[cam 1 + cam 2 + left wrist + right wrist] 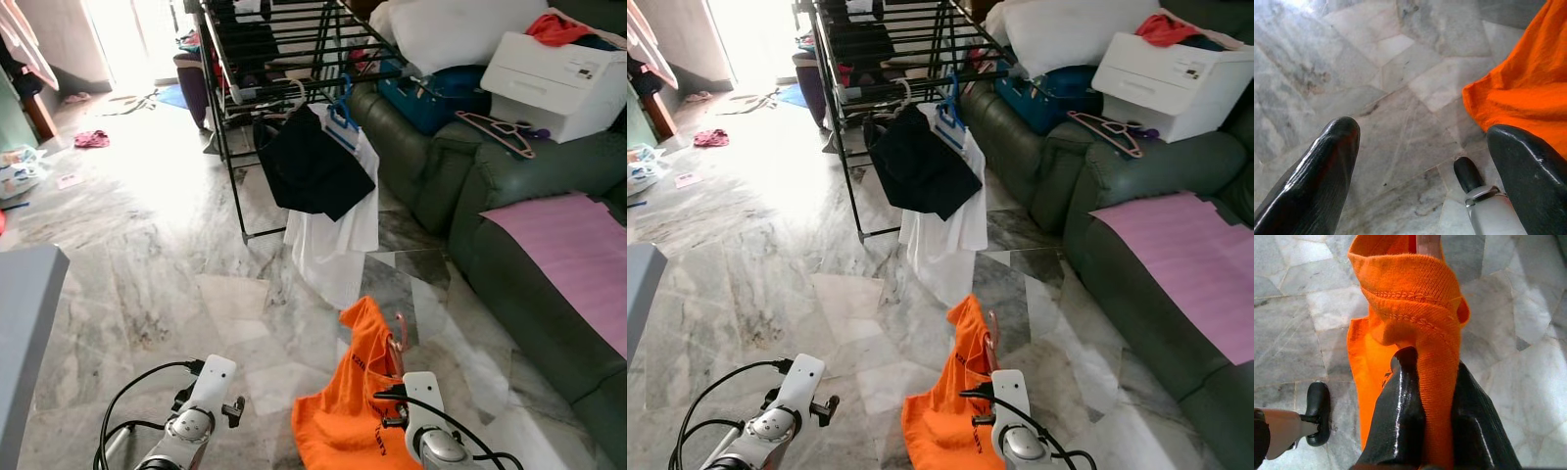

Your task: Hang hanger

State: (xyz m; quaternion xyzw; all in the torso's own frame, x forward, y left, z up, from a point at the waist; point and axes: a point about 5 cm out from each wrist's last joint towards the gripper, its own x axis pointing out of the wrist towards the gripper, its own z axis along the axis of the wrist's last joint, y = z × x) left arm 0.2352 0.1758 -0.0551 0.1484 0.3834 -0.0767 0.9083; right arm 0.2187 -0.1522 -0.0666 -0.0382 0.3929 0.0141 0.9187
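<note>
An orange shirt (351, 397) hangs on a pink hanger whose hook (400, 333) sticks up at its top, low over the marble floor in front of me. My right gripper (1432, 367) is shut on a fold of the orange shirt (1415, 308), the cloth pinched between its two black fingers. To the left, my left gripper (1425, 142) stands open above the bare floor with nothing between its fingers. Ahead stands a black drying rack (284, 39) with a black garment (309, 166) and a white garment (338, 245) hanging from its near rail.
A dark green sofa (490, 245) runs along the right, carrying a pink sheet (573, 250), a white box (554, 83), a spare hanger (500, 129) and pillows. A grey surface (24, 323) juts in at left. Clothes lie scattered on the far floor.
</note>
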